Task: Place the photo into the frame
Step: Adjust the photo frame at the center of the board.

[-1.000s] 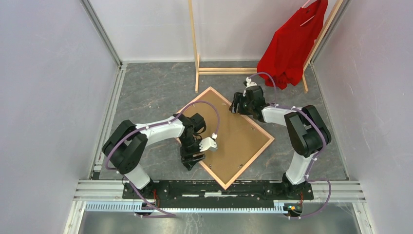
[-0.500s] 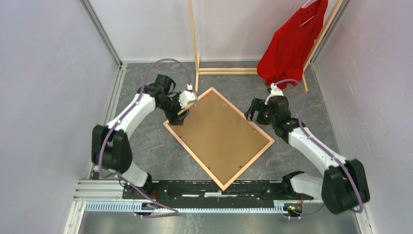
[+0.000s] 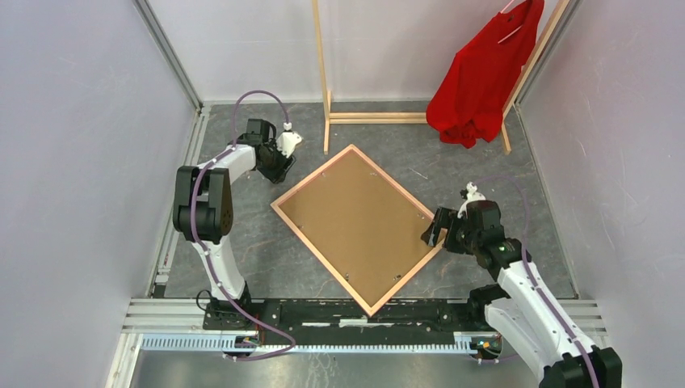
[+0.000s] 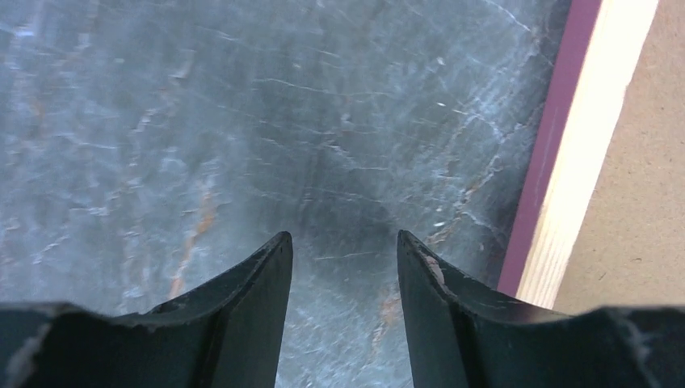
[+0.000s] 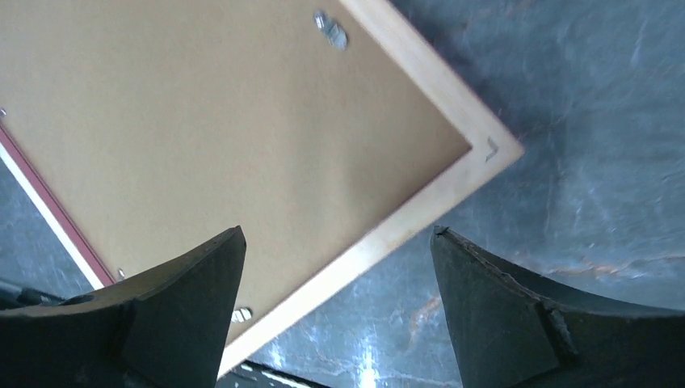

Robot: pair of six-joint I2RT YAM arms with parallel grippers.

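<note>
The frame (image 3: 355, 222) lies face down in the middle of the grey stone-patterned table (image 3: 242, 250), its brown backing board up, turned so that its corners point away from the arms, toward them and out to each side.

The left gripper (image 3: 279, 166) hangs over bare table just off the frame's far-left edge, apart from it. In the left wrist view the gripper (image 4: 342, 242) has its two dark fingers (image 4: 258, 283) parted by a moderate gap with only table between them, while the frame's pale wood edge (image 4: 590, 145) and a thin pink strip beside it run down the right side of the view.

The right gripper (image 3: 436, 232) sits at the frame's right-hand corner. Its own camera shows the gripper (image 5: 337, 238) spread wide and holding nothing. The frame (image 5: 242, 121) lies beyond the fingers, and one wood edge and the corner show in the gap between them – whether the fingers touch the wood cannot be told. Small metal tabs (image 5: 331, 28) sit along the backing's rim.

At the far side of the table a red shirt (image 3: 481, 77) hangs from a bare-wood rack (image 3: 321, 73), well apart from the frame and both grippers.
</note>
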